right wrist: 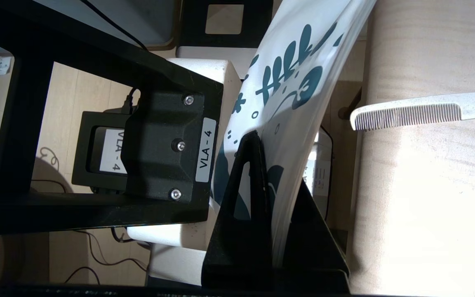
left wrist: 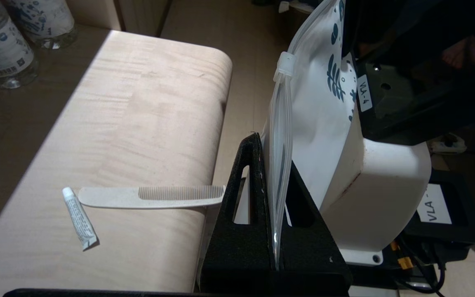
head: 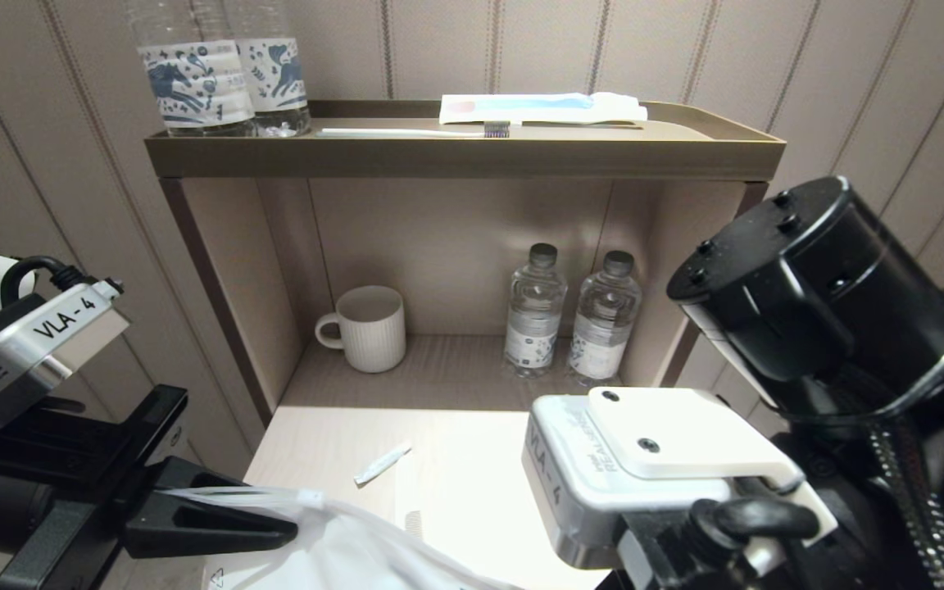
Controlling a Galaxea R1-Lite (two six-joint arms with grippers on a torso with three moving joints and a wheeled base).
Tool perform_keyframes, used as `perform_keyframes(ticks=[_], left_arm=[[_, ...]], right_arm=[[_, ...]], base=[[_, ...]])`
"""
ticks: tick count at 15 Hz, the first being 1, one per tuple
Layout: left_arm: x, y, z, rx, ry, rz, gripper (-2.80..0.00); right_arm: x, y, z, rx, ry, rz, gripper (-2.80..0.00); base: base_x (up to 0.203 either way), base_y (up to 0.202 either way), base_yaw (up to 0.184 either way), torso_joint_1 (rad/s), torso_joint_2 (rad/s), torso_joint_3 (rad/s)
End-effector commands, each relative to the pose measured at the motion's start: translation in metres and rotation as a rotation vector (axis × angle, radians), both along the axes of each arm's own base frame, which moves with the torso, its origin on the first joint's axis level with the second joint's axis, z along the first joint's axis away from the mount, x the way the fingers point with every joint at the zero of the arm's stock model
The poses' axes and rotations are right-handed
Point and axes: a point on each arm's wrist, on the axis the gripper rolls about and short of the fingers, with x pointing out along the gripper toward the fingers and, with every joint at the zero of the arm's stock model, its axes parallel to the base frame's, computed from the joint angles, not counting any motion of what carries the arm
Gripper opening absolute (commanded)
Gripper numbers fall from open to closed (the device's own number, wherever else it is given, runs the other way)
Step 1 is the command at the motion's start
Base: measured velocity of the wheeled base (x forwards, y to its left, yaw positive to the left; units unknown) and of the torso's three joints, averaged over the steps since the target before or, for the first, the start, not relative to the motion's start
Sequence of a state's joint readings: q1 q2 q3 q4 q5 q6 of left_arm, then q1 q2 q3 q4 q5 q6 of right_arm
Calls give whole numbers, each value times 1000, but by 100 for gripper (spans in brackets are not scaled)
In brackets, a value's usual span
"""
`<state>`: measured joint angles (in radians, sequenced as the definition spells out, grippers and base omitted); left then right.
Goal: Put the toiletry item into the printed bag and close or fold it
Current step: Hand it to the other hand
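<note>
While I hold the printed bag (left wrist: 320, 123) off the desk's (left wrist: 138, 123) front edge, the left gripper (left wrist: 276, 231) has its jaws clamped on the zip edge, and the right gripper (right wrist: 272, 231) has its jaws clamped on the printed end. Comb (left wrist: 151, 196) and small tube (left wrist: 79, 218) lie on the desk.

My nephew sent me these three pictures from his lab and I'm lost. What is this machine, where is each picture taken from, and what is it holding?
It is a two-armed robot. One picture looks down from its head; the other two come from cameras on its wrists. Both arms hold the printed bag up off the counter: the left claw pinches its zip edge below the white slider, and the right claw pinches the leaf-printed end. On the light wooden counter lie a comb and a small tube. Neither is in the bag yet.
</note>
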<state>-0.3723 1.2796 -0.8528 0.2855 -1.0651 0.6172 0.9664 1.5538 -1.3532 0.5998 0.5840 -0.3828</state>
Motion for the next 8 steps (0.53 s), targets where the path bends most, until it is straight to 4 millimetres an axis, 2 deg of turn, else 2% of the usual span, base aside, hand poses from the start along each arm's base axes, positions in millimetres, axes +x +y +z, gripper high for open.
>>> perform_keyframes(ticks=[1,6,7,8], left_arm=[[-1,0,1,-4,-3,-5,-280],[-1,0,2,-6,-7,-5,-280],[-1,0,2,-6,-7,-5,-280],[-1,0,2,-6,-7,-5,-280]], right_arm=[[0,0,-1,-2,3,4,-280],[0,0,4,10,-9,1,-280],[0,-1,3,7,-15,3,-251],[0,1,2,15,-22,4,0]], base=[[0,0,0,0,0,0],[0,0,0,0,0,0],[0,0,0,0,0,0],[0,0,0,0,0,0]])
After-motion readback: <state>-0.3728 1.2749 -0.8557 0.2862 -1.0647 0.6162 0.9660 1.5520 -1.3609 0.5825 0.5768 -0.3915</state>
